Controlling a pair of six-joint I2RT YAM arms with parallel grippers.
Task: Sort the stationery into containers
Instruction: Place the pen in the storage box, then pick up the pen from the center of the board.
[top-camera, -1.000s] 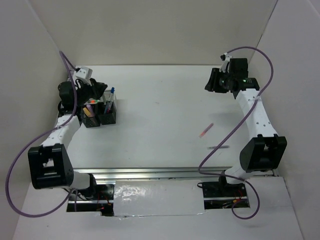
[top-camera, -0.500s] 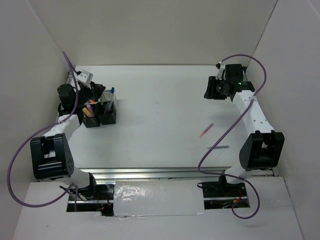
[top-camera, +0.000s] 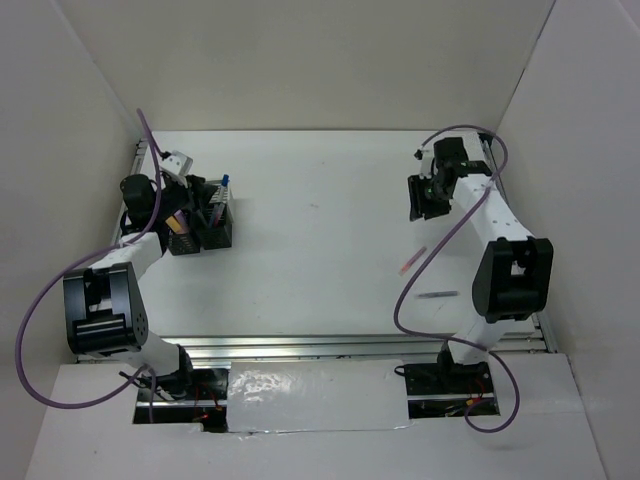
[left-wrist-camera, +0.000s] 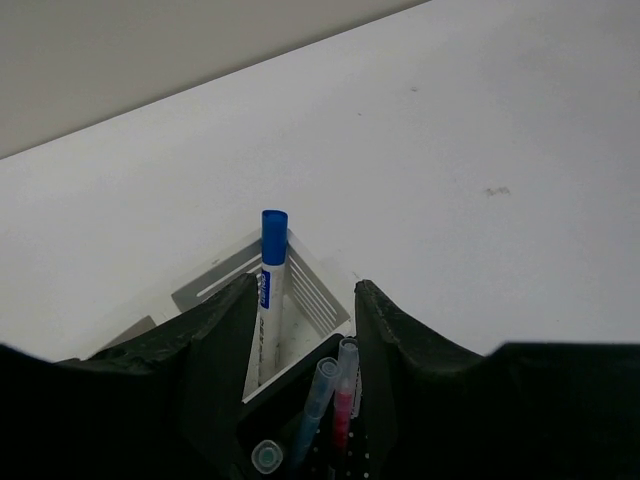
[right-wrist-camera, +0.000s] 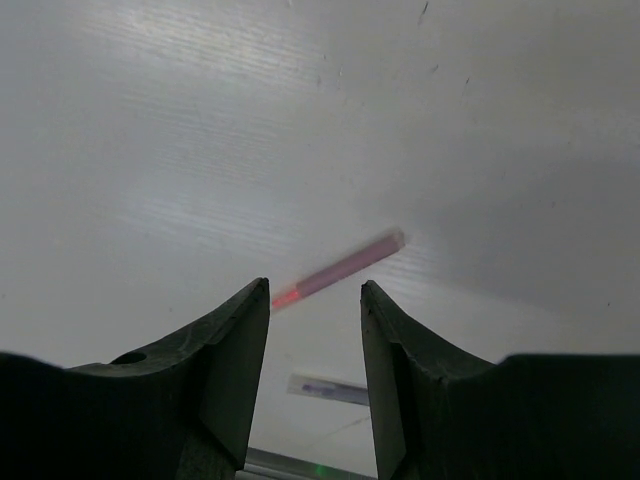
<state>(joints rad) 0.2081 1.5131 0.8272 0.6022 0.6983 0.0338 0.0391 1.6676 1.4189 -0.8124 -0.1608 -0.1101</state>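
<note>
You have a white-walled surface (top-camera: 320, 220) bearing a red pen (top-camera: 412, 261) and a grey pen (top-camera: 437, 295). Your left claw (left-wrist-camera: 305, 290) gapes empty over the cups (top-camera: 214, 236); your right claw (right-wrist-camera: 315, 290) gapes empty above the red pen.

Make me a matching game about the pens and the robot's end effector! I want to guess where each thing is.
Things
1. blue-capped pen
2. red pen
3. grey pen
4. right end effector

Places or states
A. flat on the table, nearest its front edge
B. open, holding nothing
C. standing in a silver cup
D. flat on the table, slanted, farther back

Pairs: 1-C, 2-D, 3-A, 4-B
</note>
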